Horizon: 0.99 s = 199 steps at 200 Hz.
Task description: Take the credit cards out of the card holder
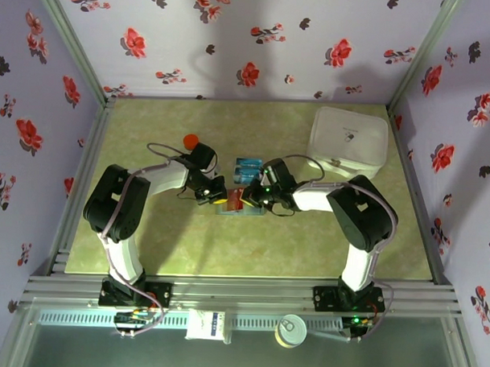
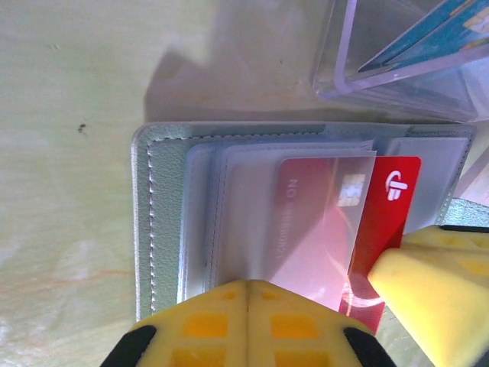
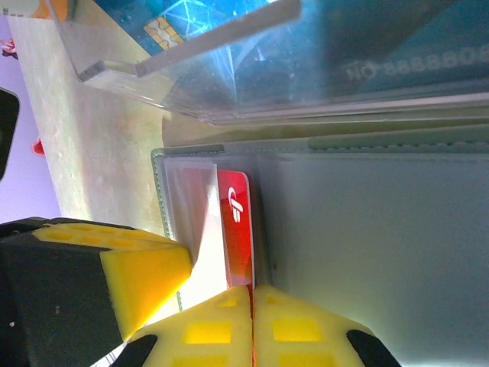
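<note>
The right hand [image 3: 252,321] has its two yellow fingers pressed together on the near edge of a red credit card [image 3: 235,229], and a sliver of red shows in the seam between them. That card bears a white logo and sticks part way out of a clear sleeve [image 2: 252,222] of the card holder [image 2: 160,214]. The chip end of the card is under the plastic and the logo end is bare.

The left hand [image 2: 248,321] sits just beside the right one. Its fingers are together at the near edge of the same stack of sleeves; I cannot tell whether a sleeve is nipped between them. One yellow finger of each hand shows in the other's wrist view, close alongside.

The card holder lies open and flat on the bench [image 1: 146,244], pale grey-blue inside with a stitched border, roughly midway between the two arms.

Just beyond the holder stands a clear plastic box [image 2: 397,69] with blue cards [image 3: 382,46] lying in it, one showing its chip. Further out toward the far right corner is a big white rounded box [image 1: 349,139], and a small orange-red thing [image 1: 191,140] sits beyond the left arm
</note>
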{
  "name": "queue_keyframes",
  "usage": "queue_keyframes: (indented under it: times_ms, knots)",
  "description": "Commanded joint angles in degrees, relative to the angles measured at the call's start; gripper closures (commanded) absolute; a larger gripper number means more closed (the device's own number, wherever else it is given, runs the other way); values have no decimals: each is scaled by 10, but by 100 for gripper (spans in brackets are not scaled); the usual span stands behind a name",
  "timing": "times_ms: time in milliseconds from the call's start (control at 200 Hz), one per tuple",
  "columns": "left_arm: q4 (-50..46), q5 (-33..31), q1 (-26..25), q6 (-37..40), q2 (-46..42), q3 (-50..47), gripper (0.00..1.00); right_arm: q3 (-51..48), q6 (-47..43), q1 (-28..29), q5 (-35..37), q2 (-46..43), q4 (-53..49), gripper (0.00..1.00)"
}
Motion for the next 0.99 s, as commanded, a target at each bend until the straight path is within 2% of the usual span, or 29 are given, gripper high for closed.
queue_keyframes:
  times_ms: [0, 415, 810, 990]
  knots:
    - [-28, -6, -2, 12, 19, 10, 100, -17, -13, -7, 18, -18, -29, 92]
    - [-22, -1, -3, 9, 17, 4, 100, 2, -78, -8, 77, -70, -157, 92]
    - [-14, 0, -4, 5, 11, -3, 100, 63, -125, 9, 123, -74, -258, 92]
    - [-11, 4, -4, 5, 12, -3, 100, 78, -127, 20, 150, -74, -274, 92]
